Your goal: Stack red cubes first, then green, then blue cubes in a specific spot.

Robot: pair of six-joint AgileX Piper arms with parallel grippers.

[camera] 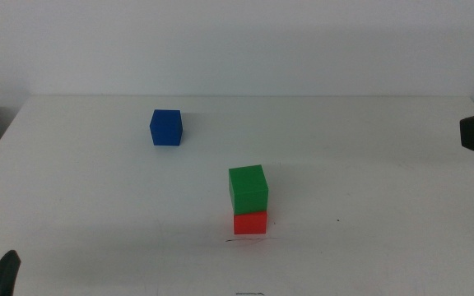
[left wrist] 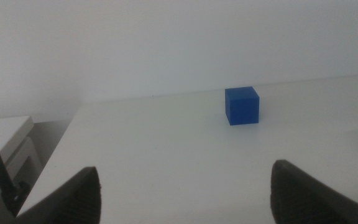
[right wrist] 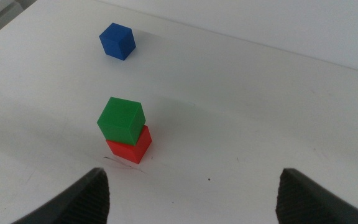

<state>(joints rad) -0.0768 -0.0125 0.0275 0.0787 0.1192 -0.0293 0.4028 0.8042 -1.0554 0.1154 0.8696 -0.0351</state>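
Green cube (camera: 248, 188) sits atop red cube (camera: 250, 222), slightly skewed, near centre of white counter (camera: 369, 164). Dark pen line (camera: 249, 238) just in front of red cube. Blue cube (camera: 166, 127) alone, far left, well apart from stack. Left end effector (left wrist: 185, 193) near left corner, jaws apart, empty. Right end effector (right wrist: 194, 196) at right edge, jaws apart, empty.

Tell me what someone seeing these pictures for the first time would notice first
The eye goes first to the small stack near the table's front middle: the green cube sits on the red cube, slightly askew, with a thin dark line on the table at its base. Next comes the blue cube, alone farther back and to the left. The left gripper faces it with jaws open; the right gripper, also open, looks over the stack.
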